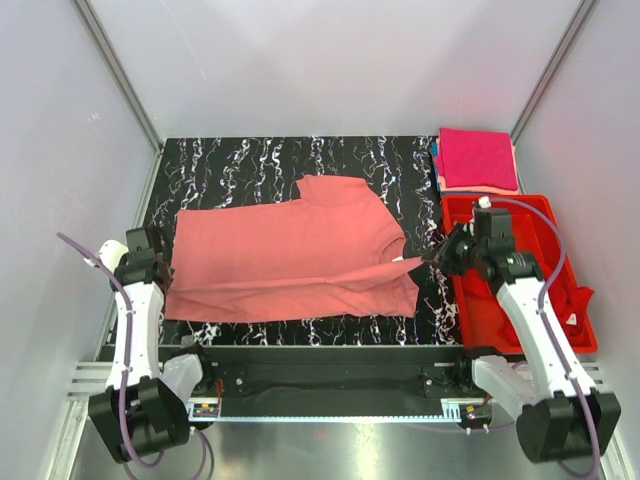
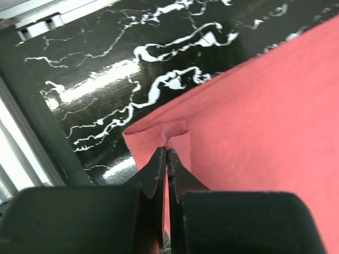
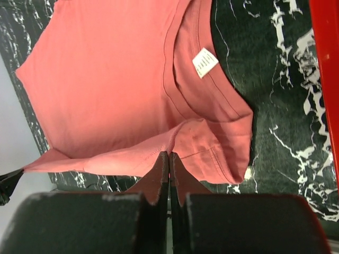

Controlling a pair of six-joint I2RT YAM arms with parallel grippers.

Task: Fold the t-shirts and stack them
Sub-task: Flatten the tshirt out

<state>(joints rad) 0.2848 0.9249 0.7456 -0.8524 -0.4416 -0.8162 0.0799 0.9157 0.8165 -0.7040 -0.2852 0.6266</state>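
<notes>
A salmon-pink t-shirt (image 1: pixel 290 255) lies across the black marbled table, its near long edge lifted and partly folded over. My left gripper (image 1: pixel 158 262) is shut on the shirt's left hem corner (image 2: pixel 172 138). My right gripper (image 1: pixel 432 262) is shut on the shirt's shoulder seam by the sleeve (image 3: pixel 175 145), lifted off the table. The collar with its white tag (image 3: pixel 204 62) shows in the right wrist view. A folded magenta-pink t-shirt (image 1: pixel 477 158) lies on a folded salmon-pink one at the back right corner. A red t-shirt (image 1: pixel 572 300) is crumpled in the bin.
A rigid red plastic bin (image 1: pixel 500 300) stands at the right edge of the table, under my right arm. White walls close in the table on three sides. The table's bare marbled top (image 1: pixel 240 165) shows behind the shirt.
</notes>
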